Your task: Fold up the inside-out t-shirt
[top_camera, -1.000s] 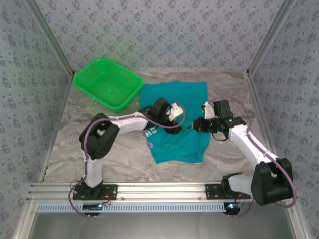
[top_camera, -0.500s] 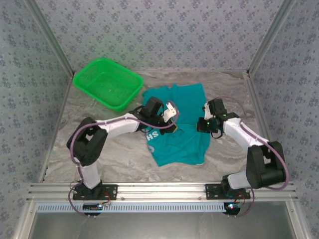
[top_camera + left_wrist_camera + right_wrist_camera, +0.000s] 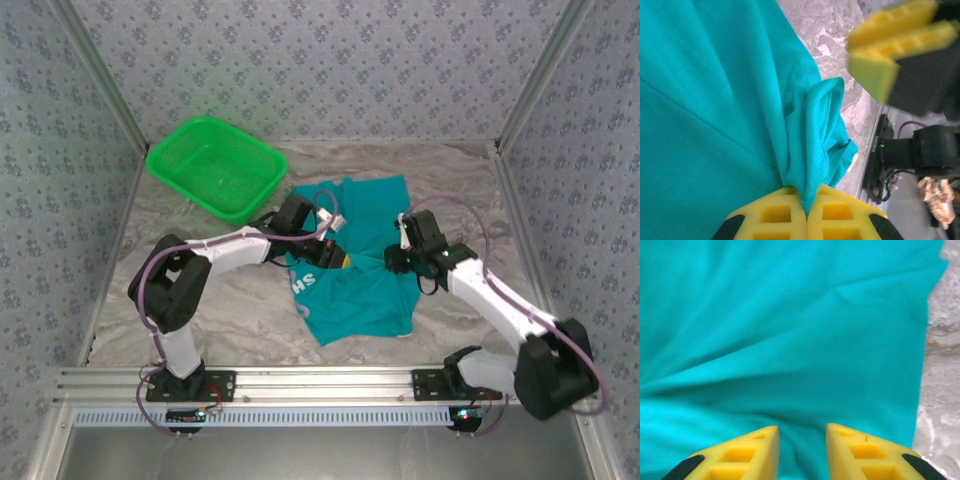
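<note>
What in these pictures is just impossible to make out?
Top view: lettering on the t-shirt, small and partly under a fold.
Left wrist view: the right end effector, blurred and cut by the top edge.
Right wrist view: whether its fingers touch the t-shirt.

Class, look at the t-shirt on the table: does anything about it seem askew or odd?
The t-shirt lies skewed and rumpled, not flat: a ridge of cloth bunches up where the left gripper has its jaws shut on it.
</note>
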Action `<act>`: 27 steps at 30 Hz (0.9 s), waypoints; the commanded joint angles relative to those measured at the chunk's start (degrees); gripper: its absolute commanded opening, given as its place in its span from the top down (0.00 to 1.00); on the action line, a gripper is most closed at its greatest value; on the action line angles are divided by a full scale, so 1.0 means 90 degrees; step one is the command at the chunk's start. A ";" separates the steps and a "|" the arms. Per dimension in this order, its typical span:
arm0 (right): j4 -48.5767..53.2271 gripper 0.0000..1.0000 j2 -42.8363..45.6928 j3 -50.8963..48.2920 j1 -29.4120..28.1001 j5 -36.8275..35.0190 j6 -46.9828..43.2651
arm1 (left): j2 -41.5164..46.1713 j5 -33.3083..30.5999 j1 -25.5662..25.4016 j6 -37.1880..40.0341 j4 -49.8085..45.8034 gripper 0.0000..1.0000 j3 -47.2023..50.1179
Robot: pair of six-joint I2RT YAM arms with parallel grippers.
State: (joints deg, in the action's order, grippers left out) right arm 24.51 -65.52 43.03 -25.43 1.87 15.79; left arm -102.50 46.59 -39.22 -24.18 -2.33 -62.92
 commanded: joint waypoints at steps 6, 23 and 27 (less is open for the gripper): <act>-0.0766 0.64 -0.0016 -0.0474 -0.1286 0.1090 0.0017 | 0.0031 0.0520 0.0076 -0.1379 0.0602 1.00 0.0047; -0.3893 0.60 -0.1118 -0.1050 -0.0756 0.1441 -0.0355 | 0.0097 0.1068 0.0064 -0.2049 0.1133 0.99 0.0394; -0.4129 0.92 -0.1225 -0.1118 -0.0767 0.1349 -0.0602 | 0.0114 0.1056 0.0076 -0.1885 0.0867 0.97 0.0317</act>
State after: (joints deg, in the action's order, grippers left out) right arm -6.35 -75.99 33.34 -32.75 14.04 13.13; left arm -102.45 52.12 -38.22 -41.45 6.52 -60.05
